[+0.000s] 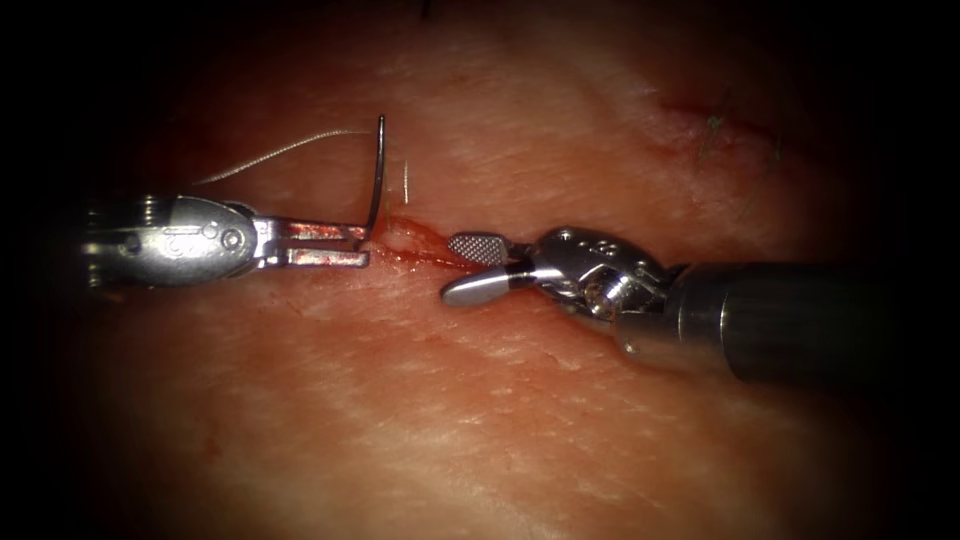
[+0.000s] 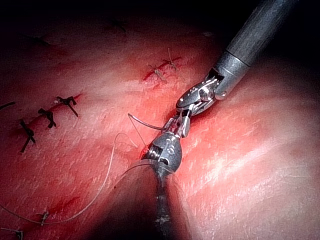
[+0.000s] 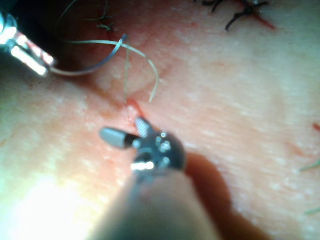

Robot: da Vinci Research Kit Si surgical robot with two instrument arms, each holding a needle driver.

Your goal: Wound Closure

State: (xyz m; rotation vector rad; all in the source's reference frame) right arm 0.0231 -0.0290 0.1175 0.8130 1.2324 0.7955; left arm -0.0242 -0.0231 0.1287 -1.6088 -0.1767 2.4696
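The left tool grips the needle near one end at frame centre-left, jaws nearly closed on it, likely to keep it clear of the tissue. The right tool, jaws wide apart and empty, waits over the cut. The needle is thin, dark and curved, standing upright with pale thread trailing left.
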